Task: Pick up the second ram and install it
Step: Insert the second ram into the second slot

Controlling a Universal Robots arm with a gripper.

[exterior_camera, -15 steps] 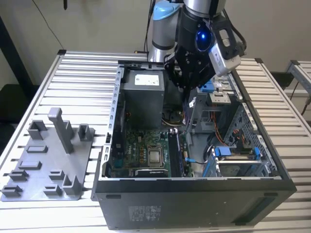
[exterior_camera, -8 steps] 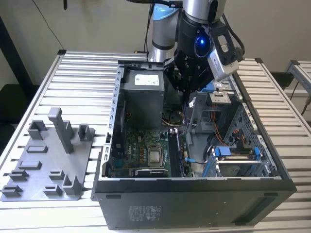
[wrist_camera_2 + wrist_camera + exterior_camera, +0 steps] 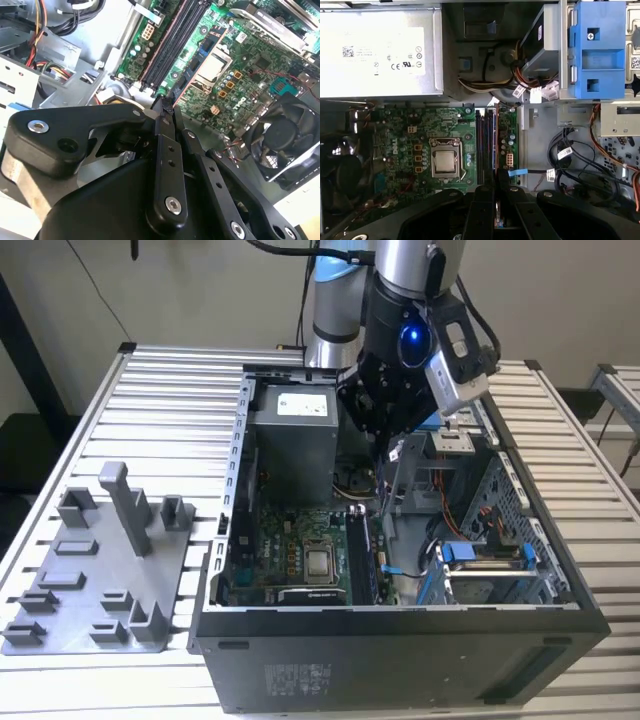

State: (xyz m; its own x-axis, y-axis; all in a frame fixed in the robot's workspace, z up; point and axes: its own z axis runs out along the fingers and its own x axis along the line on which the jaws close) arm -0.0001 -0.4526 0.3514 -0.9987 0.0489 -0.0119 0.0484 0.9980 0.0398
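Note:
My gripper (image 3: 391, 459) hangs inside the open computer case (image 3: 400, 640), above the dark memory slots (image 3: 362, 552) beside the processor socket (image 3: 318, 562). Its black fingers (image 3: 482, 210) are pressed together on the second ram (image 3: 496, 200), a thin dark strip seen edge-on between them. In the first wrist view the gripper (image 3: 496, 186) sits just short of the near end of the memory slots (image 3: 485, 145). In the second wrist view the gripper (image 3: 167, 103) points toward the same slots (image 3: 172, 45).
A grey power supply (image 3: 380, 47) fills the case's back corner. Blue drive-bay clips (image 3: 597, 50) and loose cables (image 3: 570, 155) lie on the drive side. A black fan (image 3: 285, 140) sits near the socket. A grey parts fixture (image 3: 100, 570) lies on the table outside the case.

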